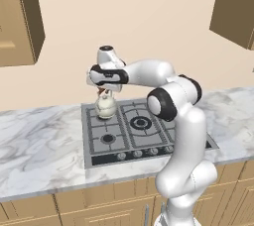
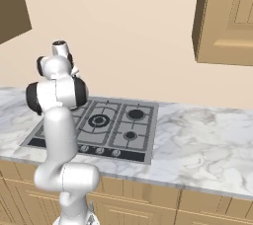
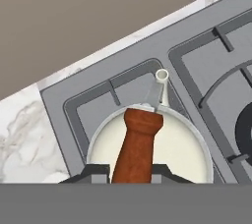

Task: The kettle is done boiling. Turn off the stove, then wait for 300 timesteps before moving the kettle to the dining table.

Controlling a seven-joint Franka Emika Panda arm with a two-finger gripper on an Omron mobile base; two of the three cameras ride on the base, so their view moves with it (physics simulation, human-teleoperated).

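A white robot arm reaches over a marbled kitchen bench (image 1: 39, 145), its end effector (image 1: 103, 91) lowered onto the top of a small cream-white kettle (image 1: 105, 107). The kettle sits on the back-left burner of a grey steel stove (image 1: 144, 141), on the black grate, close to the beige wall behind it. In the hand view the end effector (image 3: 132, 175) is clenched on the kettle's reddish-brown wooden handle bar (image 3: 136, 144), one dark fingertip (image 3: 96, 173) pressed to each side of the bar. Beneath the bar lies the kettle's round pale body (image 3: 179, 152), and its short spout (image 3: 161, 83) points towards the back edge of the stove (image 3: 197, 31).

From the left base view, a row of small round knobs (image 1: 144, 152) runs along the stove's front edge, nearest the camera. The right base view shows the stove (image 2: 123, 130) set into the bench (image 2: 207, 140), with the arm's upper joints standing in front of the back-left corner, so the kettle is hidden there. Wooden wall cabinets (image 2: 227, 17) hang above the bench on either side, and wooden cabinet fronts (image 1: 74, 210) run below it.
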